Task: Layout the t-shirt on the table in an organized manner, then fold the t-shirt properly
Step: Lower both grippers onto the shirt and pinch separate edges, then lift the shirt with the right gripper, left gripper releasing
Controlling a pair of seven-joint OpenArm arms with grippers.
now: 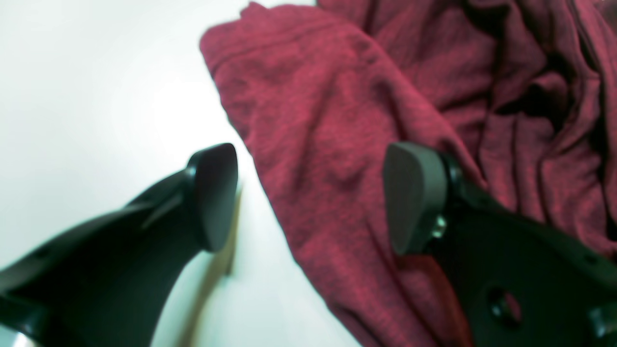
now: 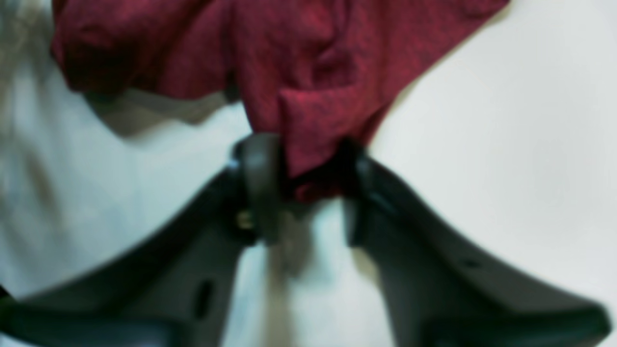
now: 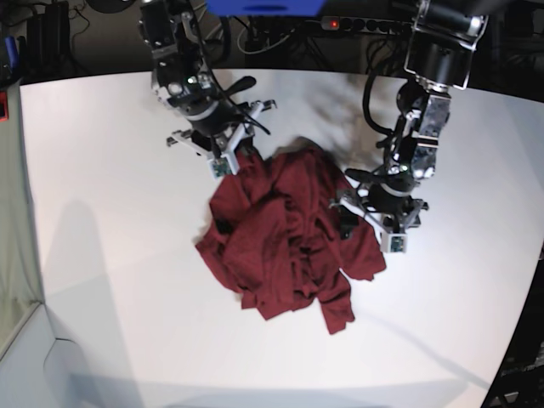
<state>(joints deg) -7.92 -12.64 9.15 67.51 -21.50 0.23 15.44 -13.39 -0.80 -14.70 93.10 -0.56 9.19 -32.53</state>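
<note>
T-shirt (image 3: 285,238), crumpled at table (image 3: 102,255) centre: right gripper (image 2: 303,180) is closing on its 11 o'clock edge for spreading; left gripper (image 1: 308,197), spread, straddles 3 o'clock hem.

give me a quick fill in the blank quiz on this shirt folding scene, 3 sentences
1. The t-shirt lies ____ on the table, not spread flat.
2. The right tool is closing on a fold of the ____.
3. The left tool has its jaws ____, one over bare table, one over the cloth.

Missing words: crumpled; t-shirt; open
</note>
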